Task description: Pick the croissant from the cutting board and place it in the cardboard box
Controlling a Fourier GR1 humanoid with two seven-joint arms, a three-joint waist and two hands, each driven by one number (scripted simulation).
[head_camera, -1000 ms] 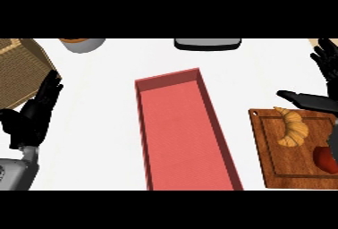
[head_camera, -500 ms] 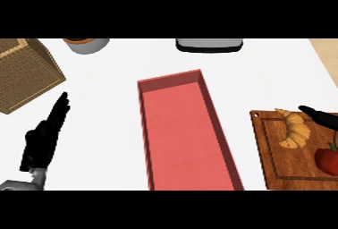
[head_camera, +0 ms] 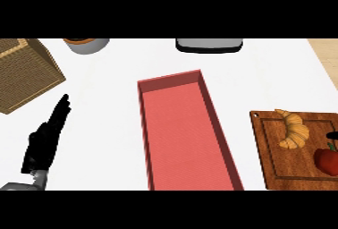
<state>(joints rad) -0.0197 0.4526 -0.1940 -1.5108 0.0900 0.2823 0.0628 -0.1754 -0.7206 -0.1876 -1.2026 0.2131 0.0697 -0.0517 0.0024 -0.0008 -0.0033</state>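
The white worktop (head_camera: 105, 116) is carrying a long red box (head_camera: 185, 134). Right of that box, the cutting board (head_camera: 290, 156) is holding the croissant (head_camera: 293, 129) — a red fruit (head_camera: 327, 160) beside it. Left of the box, my left hand (head_camera: 48, 138) is resting open, fingers straight, holding nothing — my right hand is barely showing.

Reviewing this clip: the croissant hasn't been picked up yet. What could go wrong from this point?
The croissant lies close to a red fruit on the cutting board, so a grasp might nudge or catch the fruit. The right hand barely shows at the view's edge, so its approach is hard to check. The red box is narrow; an off-centre release could land on its wall.
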